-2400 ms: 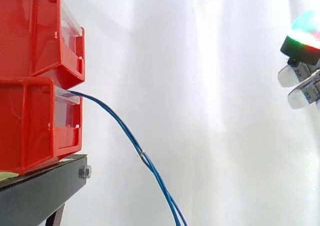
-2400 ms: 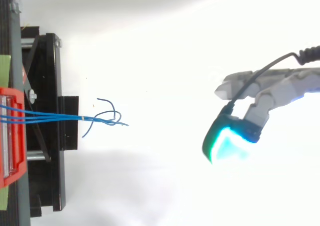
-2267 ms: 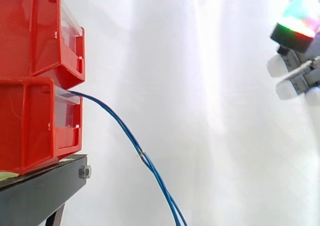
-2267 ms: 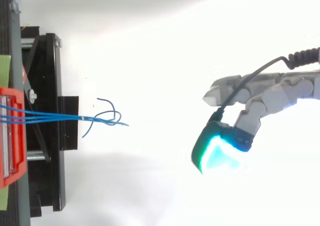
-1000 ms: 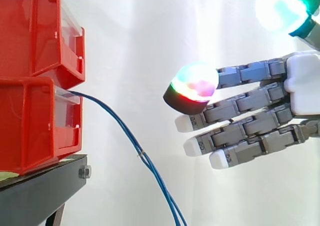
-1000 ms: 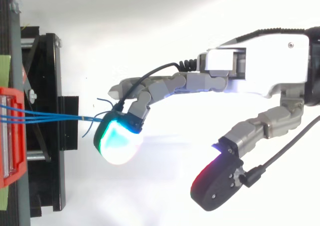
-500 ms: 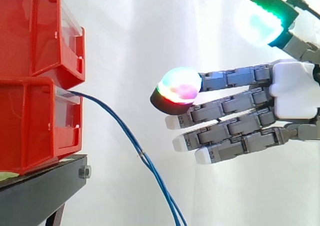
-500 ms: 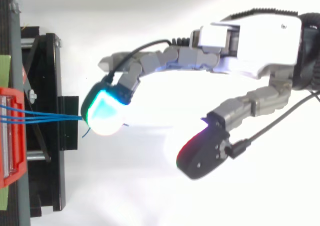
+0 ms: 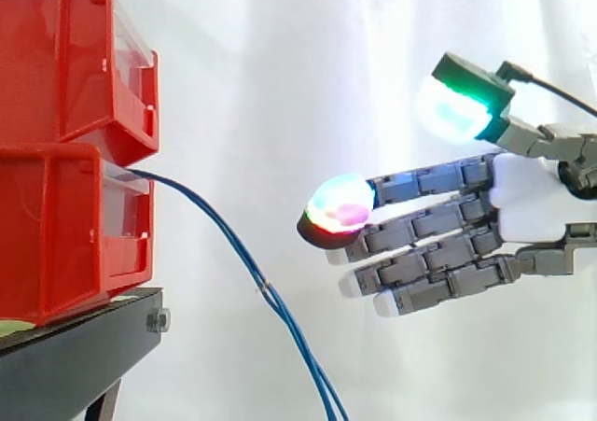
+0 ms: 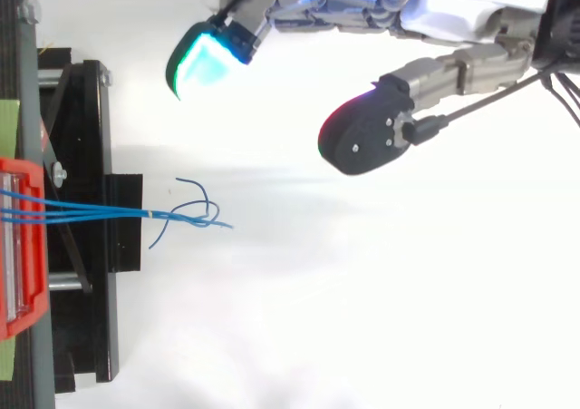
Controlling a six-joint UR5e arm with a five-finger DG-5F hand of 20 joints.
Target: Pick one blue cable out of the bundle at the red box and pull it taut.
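A bundle of thin blue cables (image 9: 233, 244) comes out of the lower red box (image 9: 56, 225) and droops down to the right. In the top view the blue cables (image 10: 109, 212) run level from the red box (image 10: 23, 246), and their loose ends curl apart past a small pale tie (image 10: 149, 213). My hand (image 9: 536, 206) hovers right of the bundle with straight fingers pointing left and the thumb raised, holding nothing. From above, the hand (image 10: 453, 10) sits at the upper edge, well off to the side of the cable ends and touching none.
A second red bin (image 9: 65, 57) is stacked on the lower one. Both rest on a black stand (image 9: 75, 356) whose frame (image 10: 91, 137) juts toward the cable ends. A white curtain hangs behind.
The hand came in from the right until its fingertips were over the cable ends. In the last half second it slid sideways off the bundle and drew back a little. The cables hang unchanged.
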